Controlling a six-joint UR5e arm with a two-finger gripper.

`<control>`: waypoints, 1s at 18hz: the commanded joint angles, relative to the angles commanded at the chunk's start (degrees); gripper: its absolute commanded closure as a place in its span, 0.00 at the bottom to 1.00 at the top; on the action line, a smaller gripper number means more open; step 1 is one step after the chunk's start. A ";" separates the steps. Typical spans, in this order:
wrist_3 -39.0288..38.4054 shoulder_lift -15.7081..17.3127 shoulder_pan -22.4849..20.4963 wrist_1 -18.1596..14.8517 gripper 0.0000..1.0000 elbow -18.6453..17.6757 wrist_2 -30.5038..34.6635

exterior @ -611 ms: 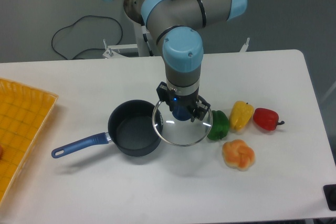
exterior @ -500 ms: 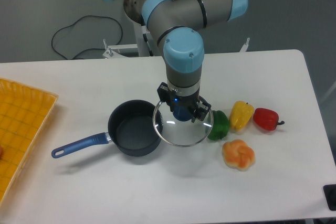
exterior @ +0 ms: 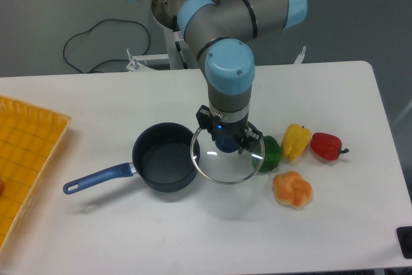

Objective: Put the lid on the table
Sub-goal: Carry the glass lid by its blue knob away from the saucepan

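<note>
Camera view, fixed above the table: the lid (exterior: 228, 158) hangs level in the air, its dark blue knob pinched between the jaws of the gripper (exterior: 227, 142), which are closed on it. Its left edge overlaps the rim of the open saucepan (exterior: 165, 158), and its right edge sits in front of the green pepper (exterior: 269, 152); a soft shadow lies on the table (exterior: 129, 94) below, so the lid looks clear of the surface. I judge the lifting done: the pot stands uncovered. What remains is carrying the lid over bare tabletop, lowering it and letting go. Beyond lie a yellow pepper (exterior: 295, 141), a red pepper (exterior: 326, 145) and an orange bread roll (exterior: 293, 189), with a yellow tray (exterior: 26, 152) at far left.
</note>
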State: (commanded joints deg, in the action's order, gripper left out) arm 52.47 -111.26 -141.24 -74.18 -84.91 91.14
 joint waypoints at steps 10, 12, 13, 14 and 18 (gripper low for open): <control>0.00 -3.60 -0.52 0.18 0.40 2.37 0.00; -0.17 -4.83 -0.53 0.35 0.40 2.90 0.00; -0.35 -5.19 -0.53 0.70 0.40 3.08 0.00; -0.53 -5.97 -0.27 2.10 0.40 3.17 0.00; -0.70 -6.86 0.00 3.60 0.40 3.08 -0.09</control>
State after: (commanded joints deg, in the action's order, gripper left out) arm 51.77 -118.12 -141.24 -70.58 -81.83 91.06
